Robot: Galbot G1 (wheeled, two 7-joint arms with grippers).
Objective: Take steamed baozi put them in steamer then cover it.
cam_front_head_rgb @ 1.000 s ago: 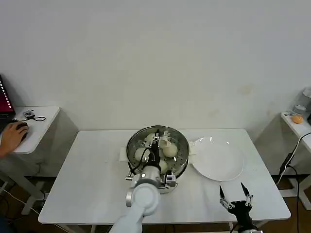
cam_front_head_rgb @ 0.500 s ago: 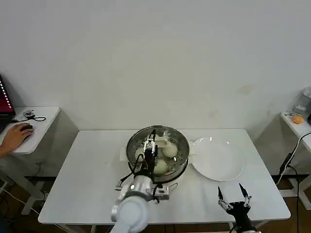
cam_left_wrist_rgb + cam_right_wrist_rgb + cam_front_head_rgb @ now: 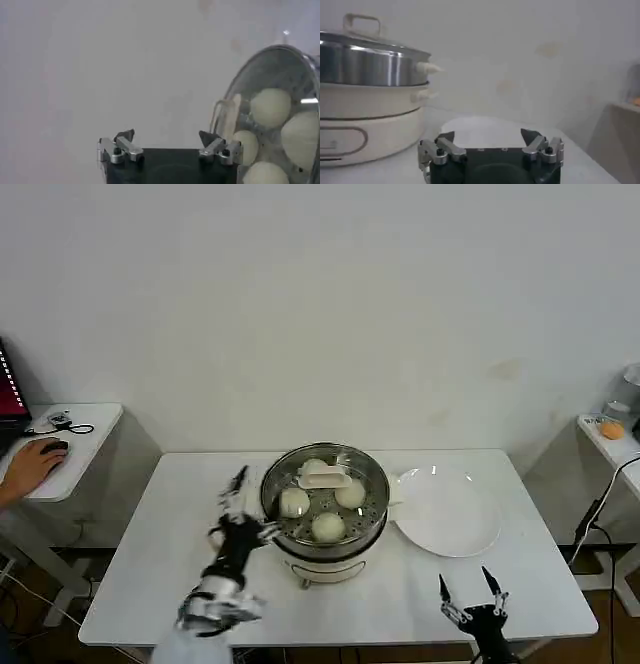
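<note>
The steamer [image 3: 325, 514] holds four steamed baozi [image 3: 328, 527] under its cover [image 3: 325, 477]; left tool [image 3: 240, 502] and right tool [image 3: 468, 596] are both released.

White wall [image 3: 320, 304], white table [image 3: 180, 554]

white plate [image 3: 448, 512] on table [image 3: 180, 564] | side desk [image 3: 75, 446] left

Left arm reaches up from the near edge of the head view, wrist tilted away from the body — left gripper [image 3: 238, 496] blurred, jaws spread wide with nothing between them, as the left wrist view [image 3: 168, 144] confirms. Right arm low at the near right corner — right gripper [image 3: 470, 594] pointing up, fingers splayed apart and empty, same in the right wrist view [image 3: 490, 144].
</note>
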